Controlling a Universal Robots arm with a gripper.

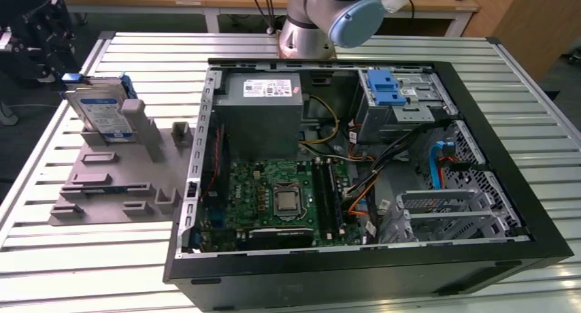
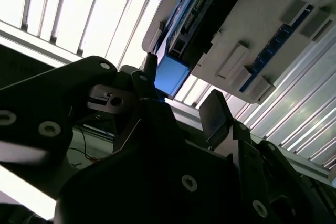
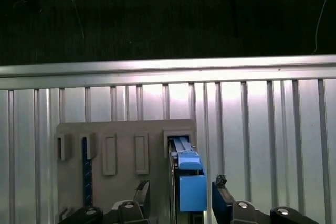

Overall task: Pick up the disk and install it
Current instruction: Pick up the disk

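Blue plastic frames the disk (image 1: 98,110), which stands on edge in a slot of a grey holder plate (image 1: 109,187) at the exterior view's left, well apart from the open computer case (image 1: 363,279). We see its white-and-blue label facing towards the exterior camera. The plate lies on a slatted aluminium table (image 1: 513,61), just beside the case's open side.

In the first wrist view we look down on the disk (image 3: 190,179) from its narrow end, its blue carrier rising out of the slot in the holder plate (image 3: 126,153). The gripper (image 3: 181,186) sits over that end with its jaws spread wide, one dark finger on each side of the blue frame. A gap shows between each finger and the frame, so we see it holding nothing. In the second wrist view the fingers (image 2: 214,113) flank the blue end of the disk (image 2: 170,74) in the same way, near it but not pressed on it.

Inside the case we see a green motherboard (image 1: 272,190) and a grey metal box (image 1: 263,109) above it. A blue ribbed latch (image 1: 385,88) sits on the drive bay at the far corner. The arm (image 1: 313,20) rises from its base behind the case.
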